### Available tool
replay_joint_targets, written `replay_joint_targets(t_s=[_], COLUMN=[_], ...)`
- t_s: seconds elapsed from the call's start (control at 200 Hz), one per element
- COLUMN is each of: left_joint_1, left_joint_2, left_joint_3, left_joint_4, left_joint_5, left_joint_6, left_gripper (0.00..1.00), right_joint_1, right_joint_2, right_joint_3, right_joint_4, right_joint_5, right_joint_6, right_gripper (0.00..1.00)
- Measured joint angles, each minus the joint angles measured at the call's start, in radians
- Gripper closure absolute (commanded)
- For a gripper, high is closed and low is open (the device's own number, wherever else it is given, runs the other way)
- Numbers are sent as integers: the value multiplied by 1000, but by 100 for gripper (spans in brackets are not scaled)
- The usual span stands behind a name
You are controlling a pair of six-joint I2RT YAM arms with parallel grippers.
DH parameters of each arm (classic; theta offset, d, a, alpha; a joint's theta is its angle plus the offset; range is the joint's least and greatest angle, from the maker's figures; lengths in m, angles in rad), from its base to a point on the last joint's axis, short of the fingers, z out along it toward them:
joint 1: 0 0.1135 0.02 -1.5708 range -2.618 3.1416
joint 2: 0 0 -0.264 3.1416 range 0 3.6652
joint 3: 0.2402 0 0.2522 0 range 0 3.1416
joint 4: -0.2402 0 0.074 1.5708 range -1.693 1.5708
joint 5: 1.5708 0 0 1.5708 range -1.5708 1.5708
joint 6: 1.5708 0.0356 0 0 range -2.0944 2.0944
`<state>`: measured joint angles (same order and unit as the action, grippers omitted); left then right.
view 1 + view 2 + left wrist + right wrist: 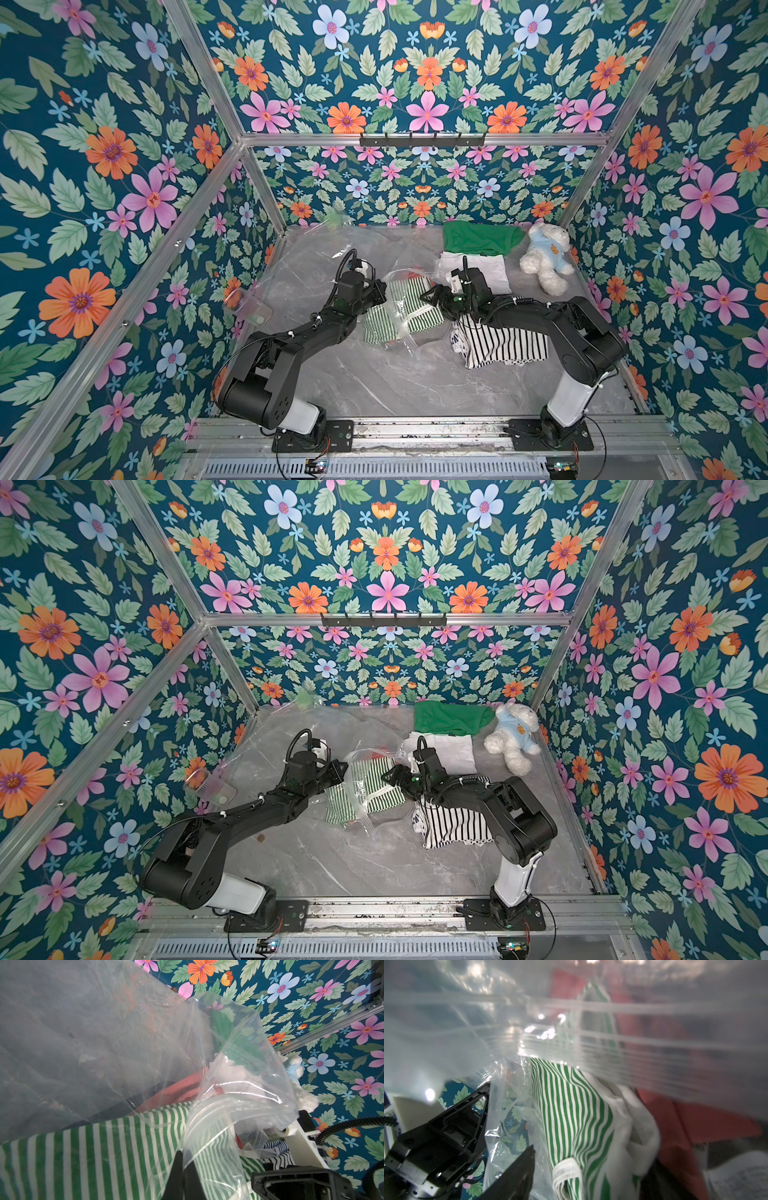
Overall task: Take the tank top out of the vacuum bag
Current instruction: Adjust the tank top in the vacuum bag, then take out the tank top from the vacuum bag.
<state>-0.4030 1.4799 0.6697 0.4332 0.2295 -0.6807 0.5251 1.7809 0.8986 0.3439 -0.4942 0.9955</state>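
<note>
Two robot arms meet over a clear vacuum bag point(405, 338) on the marble counter point(395, 382). The left hand point(380, 291) is clamped on a fold of the bag's plastic, as its wrist view point(182, 1159) shows. The right hand point(428, 296) faces it from the opposite side with jaws wide and appears to grip nothing, though blurred film fills much of its wrist view. Between the two hands lies the green-striped top point(415, 307), partly under the bag's film and just beside a right-hand finger point(525, 1163). A red garment point(180, 1088) sits deeper in the bag. A black-striped shirt point(498, 345) lies beneath the right arm, and a teddy bear point(544, 257) sits well beyond that hand.
</note>
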Motion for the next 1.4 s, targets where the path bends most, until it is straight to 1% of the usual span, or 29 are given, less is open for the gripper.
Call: replay_joint_targets(t_s=[0.07, 0.14, 0.2, 0.23, 0.275, 0.335, 0.465, 0.52, 0.56, 0.665, 0.84, 0.95, 1.02, 1.275, 1.355, 1.4], left_joint_1=[0, 0, 0, 0, 0, 0, 0, 0, 0, 0, 0, 0, 0, 0, 0, 0], left_joint_2=[0, 0, -3, -6, -9, -13, -13, -13, -13, -13, -13, -8, -1, 2, 6, 9], left_joint_3=[0, 0, 0, 0, -1, -1, -2, -5, -5, -6, -6, -6, -5, -5, -5, -5], left_joint_4=[0, 0, 0, 0, 0, -1, -1, -1, -2, -2, -3, -2, 0, 0, 3, 5], left_joint_5=[0, 0, 0, -1, -1, -5, -8, -8, -9, -12, -12, -11, -10, -4, -3, -3], left_joint_6=[0, 0, 0, 0, 0, 0, 0, 0, 0, 1, 3, 3, 3, 2, 0, -1], left_gripper=[100, 100, 100, 100, 100, 100, 100, 100, 100, 100, 100, 100, 100, 100, 100, 100], right_joint_1=[2, 2, 3, 3, 5, 8, 13, 24, 35, 80, 161, 175, 176, 207, 206, 200], right_joint_2=[0, 0, 0, 0, 0, 3, 18, 16, 9, -35, -110, -142, -138, -125, -92, -74], right_joint_3=[2, 12, 26, 33, 45, 65, 89, 99, 109, 141, 166, 166, 177, 232, 235, 235], right_joint_4=[14, 20, 18, 17, 13, 9, -14, -36, -56, -147, -309, -371, -386, -446, -448, -463], right_joint_5=[-11, -19, -23, -23, -23, -24, -22, -18, -11, 36, 140, 163, 185, 186, 188, 202], right_joint_6=[9, 11, 11, 10, -3, -8, -29, -38, -51, -105, -190, -213, -220, -247, -262, -261], right_gripper=[38, 53, 63, 66, 66, 66, 44, 39, 36, 35, 35, 35, 37, 37, 35, 32])
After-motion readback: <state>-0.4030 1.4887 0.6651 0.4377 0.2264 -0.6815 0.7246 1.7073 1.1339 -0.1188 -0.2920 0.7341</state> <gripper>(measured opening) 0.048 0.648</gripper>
